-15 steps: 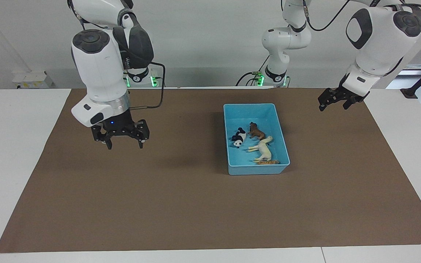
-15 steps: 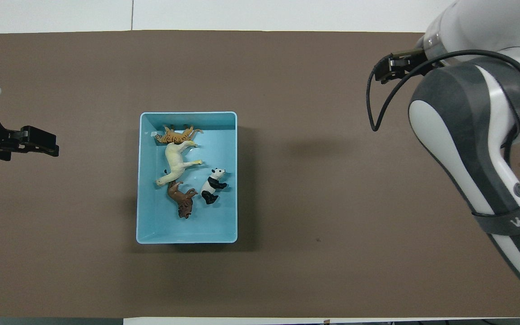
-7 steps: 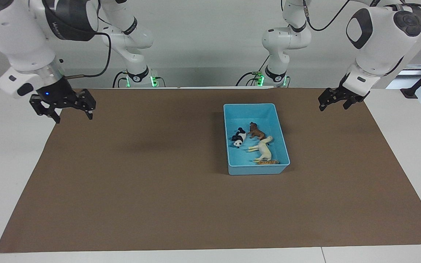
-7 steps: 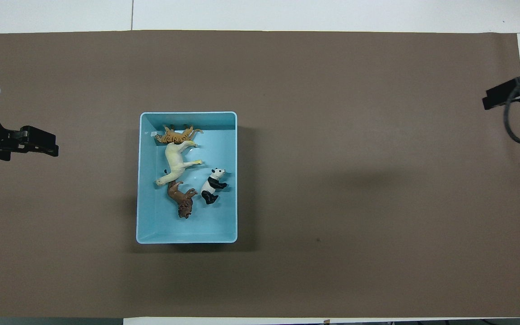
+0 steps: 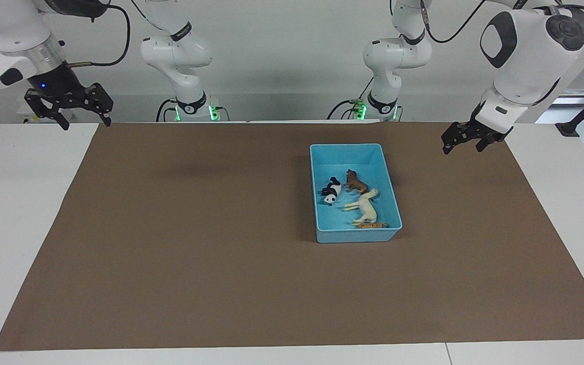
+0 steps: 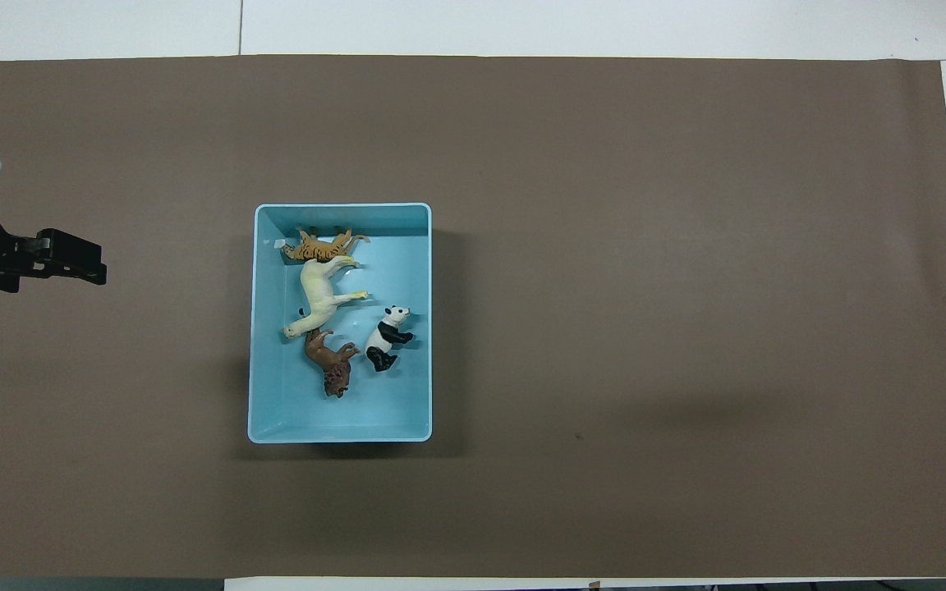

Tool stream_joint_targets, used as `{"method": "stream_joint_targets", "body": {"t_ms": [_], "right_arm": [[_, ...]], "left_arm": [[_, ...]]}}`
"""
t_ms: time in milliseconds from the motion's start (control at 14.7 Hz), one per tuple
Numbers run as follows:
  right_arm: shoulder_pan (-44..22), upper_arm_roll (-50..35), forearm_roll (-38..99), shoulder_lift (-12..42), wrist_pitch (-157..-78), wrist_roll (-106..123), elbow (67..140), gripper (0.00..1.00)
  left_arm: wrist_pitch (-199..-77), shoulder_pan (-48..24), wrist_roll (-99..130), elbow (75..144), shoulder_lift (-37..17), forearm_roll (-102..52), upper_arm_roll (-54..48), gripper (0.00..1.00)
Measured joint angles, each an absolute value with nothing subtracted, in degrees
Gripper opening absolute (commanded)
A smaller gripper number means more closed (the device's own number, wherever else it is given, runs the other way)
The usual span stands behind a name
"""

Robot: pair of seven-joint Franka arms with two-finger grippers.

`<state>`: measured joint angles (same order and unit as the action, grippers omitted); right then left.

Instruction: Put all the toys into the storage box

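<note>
Hanging raised over the right arm's end of the tabletop (image 5: 28, 213), the right hand (image 5: 67, 112) points down with its fingers spread wide and nothing between them. The left hand (image 5: 467, 139) hangs tilted over the brown mat (image 5: 195, 253) near the left arm's end; its fingers stand wide apart, and nothing shows in them.

The storage box (image 6: 340, 432) sits on the mat well apart from the right hand and much closer to the left hand. Its long axis runs toward and away from the robots. All four toys lie inside it on their sides.

The cream-white horse (image 6: 321, 297) is the longest, stretched along the box's long axis, legs toward the right arm's end. The orange tiger (image 6: 319, 245) lies crosswise against the box wall farthest from the robots, touching the horse. The brown animal (image 6: 332, 366) lies touching the horse's end that is nearer to the robots. The panda (image 6: 388, 337) lies just beside the brown animal, toward the right arm's end, its head pointing away from the robots.
</note>
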<state>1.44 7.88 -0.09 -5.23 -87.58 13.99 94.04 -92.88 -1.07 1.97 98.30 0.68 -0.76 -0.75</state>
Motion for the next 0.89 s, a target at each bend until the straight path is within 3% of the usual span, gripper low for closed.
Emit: {"method": "stream_joint_targets", "body": {"t_ms": [886], "right_arm": [[2.57, 7.71, -2.91, -4.36, -85.32, 13.99, 92.37, 1.00]], "left_arm": [[-92.88, -1.07, 1.97, 98.30, 0.68, -0.76, -0.75, 1.00]]}}
